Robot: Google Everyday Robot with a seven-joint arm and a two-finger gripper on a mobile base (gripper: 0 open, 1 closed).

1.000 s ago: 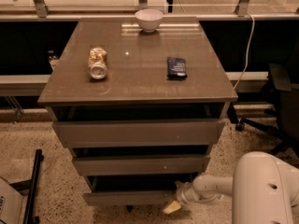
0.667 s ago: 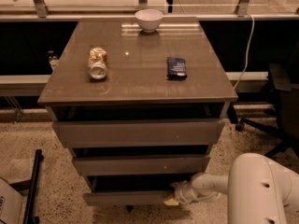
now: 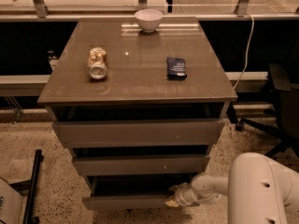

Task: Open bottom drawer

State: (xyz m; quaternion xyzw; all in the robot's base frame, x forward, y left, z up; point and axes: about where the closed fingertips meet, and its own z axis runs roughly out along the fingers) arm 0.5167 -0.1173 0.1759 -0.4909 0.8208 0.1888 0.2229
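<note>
The bottom drawer (image 3: 126,201) is the lowest and narrowest of three grey-brown handleless fronts. It stands a little way out, with a dark gap above its front. My gripper (image 3: 174,197) reaches in from the lower right on a white arm (image 3: 212,186). Its tan fingertips lie at the right end of the bottom drawer's front, touching or nearly touching its top edge.
The mid drawer (image 3: 140,164) and top drawer (image 3: 138,132) sit above. On the cabinet top lie a crushed can (image 3: 97,63), a dark packet (image 3: 176,67) and a white bowl (image 3: 148,19). An office chair (image 3: 275,101) stands right; a black bar (image 3: 32,190) lies at lower left.
My gripper has closed at the right end of the bottom drawer's front. The drawer has come out a little further.
</note>
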